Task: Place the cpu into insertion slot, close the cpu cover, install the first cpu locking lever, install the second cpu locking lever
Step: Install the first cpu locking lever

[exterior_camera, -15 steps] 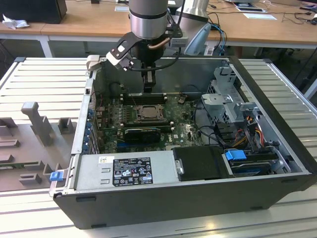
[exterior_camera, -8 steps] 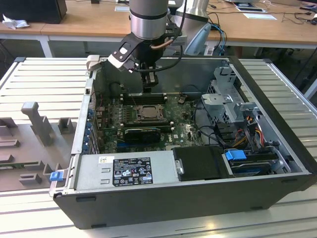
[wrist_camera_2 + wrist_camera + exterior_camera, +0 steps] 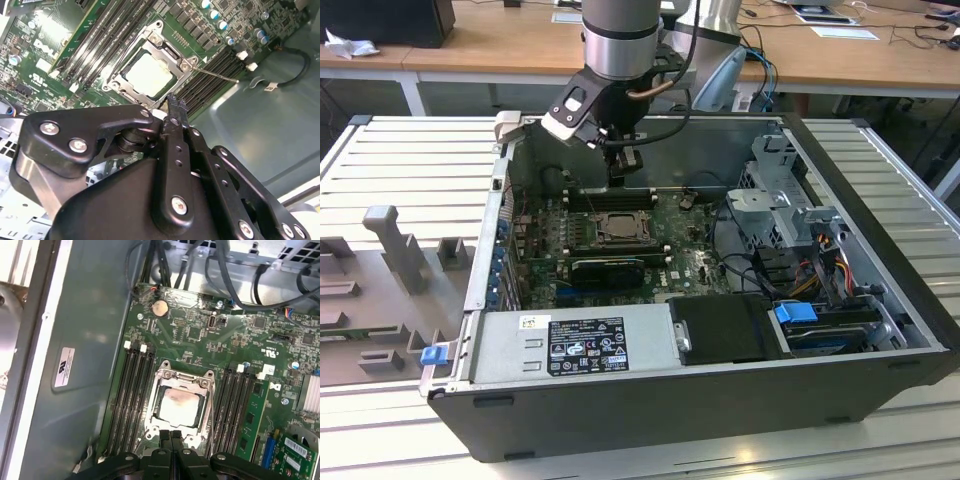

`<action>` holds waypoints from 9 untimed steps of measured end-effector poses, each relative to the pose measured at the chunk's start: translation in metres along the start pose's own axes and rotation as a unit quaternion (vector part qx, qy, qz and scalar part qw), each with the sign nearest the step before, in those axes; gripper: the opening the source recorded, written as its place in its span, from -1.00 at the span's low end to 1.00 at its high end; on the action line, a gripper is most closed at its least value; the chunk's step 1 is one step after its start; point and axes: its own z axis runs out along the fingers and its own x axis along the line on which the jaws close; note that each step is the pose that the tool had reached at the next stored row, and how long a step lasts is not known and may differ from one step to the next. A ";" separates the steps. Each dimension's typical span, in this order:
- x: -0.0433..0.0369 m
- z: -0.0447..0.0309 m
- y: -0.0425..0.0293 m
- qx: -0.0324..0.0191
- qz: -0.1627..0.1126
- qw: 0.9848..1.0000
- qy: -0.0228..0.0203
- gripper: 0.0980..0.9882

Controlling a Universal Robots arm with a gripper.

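While the cpu (image 3: 177, 407) fills the insertion slot (image 3: 165, 374), the gripper (image 3: 170, 436) hangs beside it, fingers (image 3: 164, 441) pressed together. A white label (image 3: 63, 367) lies well apart.

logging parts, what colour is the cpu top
The cpu is pale beige, smudged brown; first wrist view.

Exterior view overlooks case (image 3: 670, 410); wrist views closely share insertion slot (image 3: 182, 376) (image 3: 165, 47)

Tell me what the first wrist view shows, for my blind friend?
A pale square cpu lies in its slot on a green board, framed by the silvery cover. The black gripper, fingers together, is at the slot's edge, between long black memory slots.
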 end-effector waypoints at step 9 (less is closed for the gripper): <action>0.0000 0.0000 0.0000 0.004 -0.039 0.999 0.001 -0.98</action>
